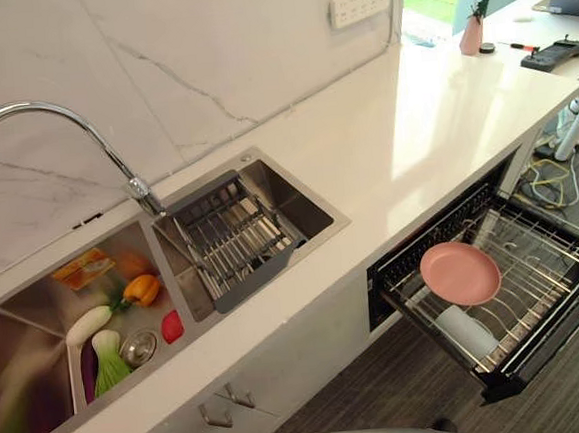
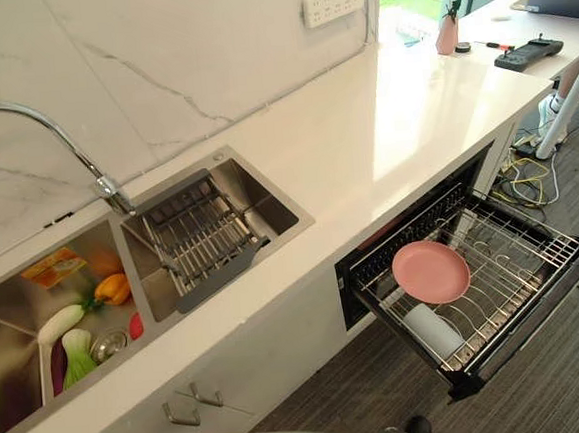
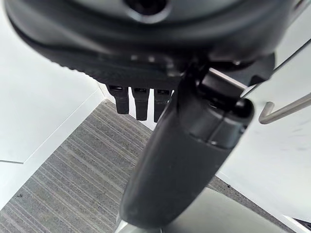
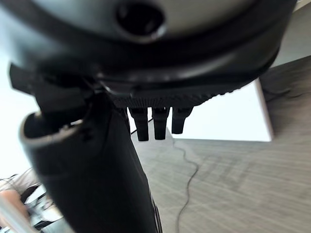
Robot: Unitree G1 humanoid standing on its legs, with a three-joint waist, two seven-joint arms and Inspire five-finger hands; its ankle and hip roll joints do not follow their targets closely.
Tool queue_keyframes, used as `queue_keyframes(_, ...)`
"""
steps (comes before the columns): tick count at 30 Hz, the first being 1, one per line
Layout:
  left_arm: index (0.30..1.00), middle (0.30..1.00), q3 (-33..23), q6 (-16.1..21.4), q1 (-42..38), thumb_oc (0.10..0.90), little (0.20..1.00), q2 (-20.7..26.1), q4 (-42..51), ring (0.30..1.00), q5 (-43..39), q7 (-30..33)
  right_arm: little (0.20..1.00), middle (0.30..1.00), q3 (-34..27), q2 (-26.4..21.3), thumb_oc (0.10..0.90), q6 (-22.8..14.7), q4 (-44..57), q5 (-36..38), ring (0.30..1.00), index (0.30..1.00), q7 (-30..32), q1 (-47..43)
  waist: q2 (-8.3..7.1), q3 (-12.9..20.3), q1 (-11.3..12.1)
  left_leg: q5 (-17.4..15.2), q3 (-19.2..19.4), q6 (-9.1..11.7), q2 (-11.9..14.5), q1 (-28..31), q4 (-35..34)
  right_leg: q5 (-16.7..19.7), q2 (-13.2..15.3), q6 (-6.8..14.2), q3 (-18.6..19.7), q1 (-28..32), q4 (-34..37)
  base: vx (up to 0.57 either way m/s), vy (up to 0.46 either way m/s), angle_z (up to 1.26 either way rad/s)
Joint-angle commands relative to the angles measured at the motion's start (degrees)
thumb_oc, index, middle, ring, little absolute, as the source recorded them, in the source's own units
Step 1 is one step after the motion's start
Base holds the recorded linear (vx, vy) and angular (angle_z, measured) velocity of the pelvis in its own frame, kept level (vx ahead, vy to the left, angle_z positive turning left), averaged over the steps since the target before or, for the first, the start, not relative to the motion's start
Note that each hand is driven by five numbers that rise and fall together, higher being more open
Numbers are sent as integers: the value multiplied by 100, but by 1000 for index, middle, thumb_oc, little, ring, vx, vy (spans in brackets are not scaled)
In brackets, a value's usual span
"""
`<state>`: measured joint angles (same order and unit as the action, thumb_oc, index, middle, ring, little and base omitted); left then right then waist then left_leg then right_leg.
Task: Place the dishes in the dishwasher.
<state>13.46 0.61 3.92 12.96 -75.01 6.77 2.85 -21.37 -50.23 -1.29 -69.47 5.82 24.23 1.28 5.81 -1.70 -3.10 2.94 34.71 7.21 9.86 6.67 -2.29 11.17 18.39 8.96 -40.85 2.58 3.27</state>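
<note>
Now look from the left side, and you see a steel sink [image 1: 19, 348] set into a long white counter [image 1: 404, 137]. A curved tap [image 1: 31, 121] bends over it from the marble wall [image 1: 186, 54]. Toy food lies at the bottom of the sink: a yellow pepper [image 1: 141, 288], a white radish [image 1: 87, 324], a green leafy vegetable [image 1: 108, 361] and something small and red [image 1: 172, 326]. Next to that, in the other half of the sink, sits a metal drying rack [image 1: 233, 236].

Further right, a wall socket [image 1: 360, 3] sits above the counter. Past the end of the counter you can see a pink vase [image 1: 472, 34] with a flower on a white desk [image 1: 525, 27].

Under the counter, on the right, the dishwasher drawer [image 1: 539, 332] is pulled out over the grey striped floor [image 1: 403, 388]. A pink plate [image 1: 459, 272] lies in its wire basket, and a white cup [image 1: 465, 331] lies on its side just in front of the plate.

Your left hand [image 3: 146, 73] hangs above the floor near a white cabinet, fingers [image 3: 141, 103] straight and holding nothing. Your right hand [image 4: 155, 92] is the same, fingers [image 4: 160, 124] straight and empty, above the floor. Both hands are well away from the plate and cup.
</note>
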Motion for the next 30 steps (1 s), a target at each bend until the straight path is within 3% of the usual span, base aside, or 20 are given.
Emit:
queue_keyframes(1, 900, 900, -278, 184, -449, 800, 900, -96, 151, 900, -429, 153, 300, 300, 42, 334, 400, -395, -13, 384, 300, 300, 188, -381, -62, 74, 267, 279, -209, 115, 269, -331, -194, -623, 8, 163, -273, 261, -112, -5, 14, 8)
queue_keyframes(5, 900, 900, -254, 123, -377, 800, 900, -124, 99, 900, -475, 97, 300, 300, 763, 1307, 400, -393, -312, 583, 300, 300, -94, -704, -43, 35, 468, 292, -373, 80, 226, -431, -197, -687, 14, 122, -459, 347, -135, -6, 25, 19)
queue_keyframes(6, 900, 900, -269, 123, -371, 800, 900, -111, 100, 900, -475, 98, 300, 300, 787, 1320, 400, -396, -324, 589, 300, 300, -93, -722, -56, 37, 444, 292, -383, 79, 225, -436, -196, -688, 14, 122, -470, 351, -134, -4, 32, 24)
queue_keyframes(8, 900, 900, -261, 91, -275, 800, 900, -109, 42, 900, -480, 85, 300, 300, 1330, 1761, 400, -364, -296, 445, 300, 300, -277, -1034, -23, 26, 669, 290, -508, 46, 155, -517, -201, -696, 50, 118, -632, 393, -145, -3, 49, 37)
queue_keyframes(10, 900, 900, -293, 86, -254, 800, 900, -64, 17, 900, -472, 87, 300, 300, 1551, 1843, 400, -348, -261, 325, 300, 300, -349, -1137, -33, 14, 701, 296, -587, 30, 122, -575, -201, -703, 73, 125, -722, 410, -152, -5, 43, 41)
queue_keyframes(12, 900, 900, -239, 94, -192, 800, 900, 17, -1, 900, -438, 78, 300, 300, 2035, 1955, 400, -348, -4, -34, 300, 300, -485, -1419, -18, -6, 991, 309, -767, 3, 63, -706, -211, -721, 124, 124, -902, 450, -178, -31, 55, 42)
queue_keyframes(14, 900, 900, -194, 105, -161, 800, 900, 33, 1, 900, -383, 50, 300, 300, 2223, 1942, 400, -327, 78, -233, 300, 300, -563, -1545, -17, 1, 1050, 319, -874, -11, 36, -777, -212, -731, 148, 129, -1025, 479, -194, -19, 49, 39)
queue_keyframes(15, 900, 900, -51, 129, -82, 800, 900, 65, 5, 900, -237, -8, 300, 300, 2540, 1861, 400, -292, 228, -636, 300, 300, -651, -1735, -19, 6, 1260, 320, -1019, -34, -10, -862, -222, -733, 188, 140, -1218, 539, -230, -7, 51, 48)
queue_keyframes(18, 900, 900, 1, 142, -34, 800, 900, 69, 11, 900, -208, -29, 300, 300, 2709, 1796, 400, -284, 361, -868, 300, 300, -695, -1847, -12, 10, 1331, 330, -1153, -54, -53, -925, -220, -744, 214, 151, -1366, 590, -256, 6, 47, 58)
queue_keyframes(23, 900, 900, 254, 160, 106, 800, 900, 72, -87, 900, -94, -171, 300, 300, 3646, 1451, 400, -360, 858, -1856, 300, 300, -841, -2598, -57, 32, 1950, 402, -1688, -119, -240, -1212, -223, -814, 308, 173, -2063, 836, -445, 9, 69, 66)
queue_keyframes(28, 900, 900, 338, 176, 135, 800, 900, 114, -99, 900, -58, -248, 300, 300, 4196, 1362, 400, -458, 1141, -2287, 300, 300, -856, -3106, -120, 19, 2171, 471, -1900, -128, -285, -1370, -221, -875, 290, 154, -2266, 888, -531, 15, 52, 65)
queue_keyframes(30, 900, 900, 322, 192, 156, 800, 900, 142, -97, 900, -105, -269, 425, 425, 4419, 1446, 483, -492, 1342, -2419, 425, 425, -859, -3280, -158, 7, 2246, 485, -1931, -132, -289, -1405, -223, -888, 280, 146, -2266, 885, -543, 22, 35, 34)
